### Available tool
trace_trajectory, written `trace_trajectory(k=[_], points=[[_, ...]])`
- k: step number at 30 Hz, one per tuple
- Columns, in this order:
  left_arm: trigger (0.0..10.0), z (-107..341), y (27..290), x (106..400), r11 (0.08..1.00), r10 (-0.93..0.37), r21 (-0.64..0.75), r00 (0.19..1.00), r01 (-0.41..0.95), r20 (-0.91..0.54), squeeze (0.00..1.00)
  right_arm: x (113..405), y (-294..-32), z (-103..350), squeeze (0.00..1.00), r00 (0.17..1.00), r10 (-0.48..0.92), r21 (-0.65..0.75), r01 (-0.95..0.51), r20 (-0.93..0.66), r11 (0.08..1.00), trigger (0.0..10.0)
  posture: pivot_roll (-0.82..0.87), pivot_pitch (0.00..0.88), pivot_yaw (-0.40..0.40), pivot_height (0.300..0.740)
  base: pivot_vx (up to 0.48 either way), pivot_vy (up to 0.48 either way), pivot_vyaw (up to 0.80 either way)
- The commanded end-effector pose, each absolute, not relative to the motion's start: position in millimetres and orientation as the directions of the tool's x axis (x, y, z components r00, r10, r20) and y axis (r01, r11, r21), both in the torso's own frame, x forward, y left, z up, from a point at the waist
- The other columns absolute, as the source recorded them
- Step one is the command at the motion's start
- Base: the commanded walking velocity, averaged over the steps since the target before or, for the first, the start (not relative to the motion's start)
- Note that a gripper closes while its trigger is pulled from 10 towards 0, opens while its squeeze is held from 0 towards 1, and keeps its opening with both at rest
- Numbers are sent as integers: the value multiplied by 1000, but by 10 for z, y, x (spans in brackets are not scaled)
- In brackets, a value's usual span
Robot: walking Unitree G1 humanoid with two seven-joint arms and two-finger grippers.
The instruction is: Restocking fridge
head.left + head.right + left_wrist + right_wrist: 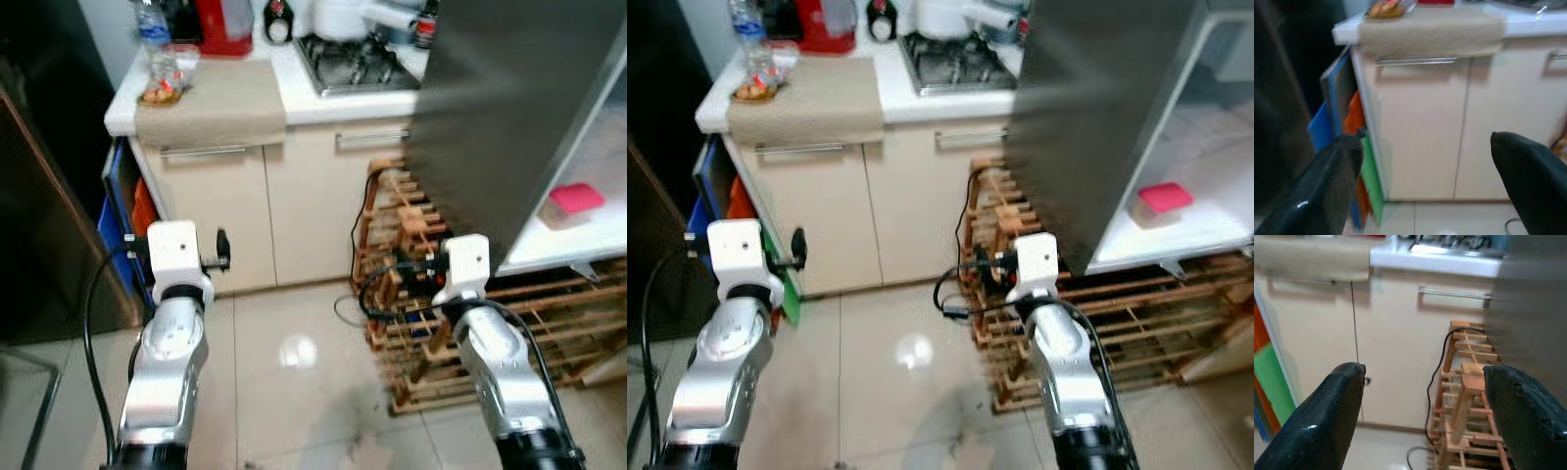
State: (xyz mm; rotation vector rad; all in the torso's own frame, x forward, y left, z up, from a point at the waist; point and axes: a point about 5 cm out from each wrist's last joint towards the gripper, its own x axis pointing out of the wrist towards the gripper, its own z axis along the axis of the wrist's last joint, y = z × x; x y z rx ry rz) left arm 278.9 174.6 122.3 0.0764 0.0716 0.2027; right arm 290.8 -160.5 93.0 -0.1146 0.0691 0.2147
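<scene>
Both grippers, left gripper (1425,176) and right gripper (1422,416), are spread wide and hold nothing, facing the cream cabinet (245,206). A wooden rack (460,323) stands between the right arm and the open fridge door (490,108). A pink-lidded container (576,199) sits on the fridge shelf (563,240).

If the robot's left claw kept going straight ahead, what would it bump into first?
Probably the cream cabinet door under the counter: the open left claw points straight at it, with nothing between. The colored boards beside the cabinet sit off to one side. Depth is hard to judge.
</scene>
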Motion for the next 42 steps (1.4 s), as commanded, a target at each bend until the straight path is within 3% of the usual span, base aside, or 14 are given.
trace_trajectory(k=[1, 5, 14, 21, 25, 29, 42], points=[[10000, 1199, 1805, 2785, 967, 239, 111, 968, -230, -73, 0, 2916, -1580, 906, 0, 973, 209, -181, -223, -96, 958, 10000, -37, 0, 12, 740, 0, -480, 438], [10000, 1215, 1864, 2812, 967, 246, 81, 968, -241, -58, 0, 2959, -1606, 798, 0, 975, 142, -157, -169, -171, 973, 10000, -32, 0, 14, 740, 0, 0, 419], [10000, 1279, 1895, 2882, 988, 153, 13, 988, -152, -19, 0, 2990, -1513, 895, 0, 981, 178, -67, -183, -74, 981, 10000, -20, 0, 38, 740, 0, 157, 472], [10000, 1262, 1890, 2896, 996, 68, 62, 998, -66, -20, 0, 2972, -1703, 859, 0, 998, -5, 78, 10, -67, 997, 10000, -14, 0, 35, 740, 0, 480, 262], [10000, 1268, 1876, 2931, 993, 55, 106, 998, -52, -21, 0, 2957, -1684, 834, 0, 997, 20, 59, -16, -68, 998, 10000, -15, 0, 37, 740, 0, 0, 0], [10000, 1410, 1757, 2972, 997, -46, 63, 997, 43, 58, 0, 2988, -1622, 908, 0, 998, 55, 35, -54, -20, 998, 10000, -21, 0, 40, 740, 232, 0, 0], [10000, 1531, 1706, 3050, 998, -38, 53, 991, 32, 129, 0, 3074, -1585, 1038, 0, 995, 88, 10, -89, 39, 996, 10000, -26, 0, 29, 740, 457, 0, 0]])
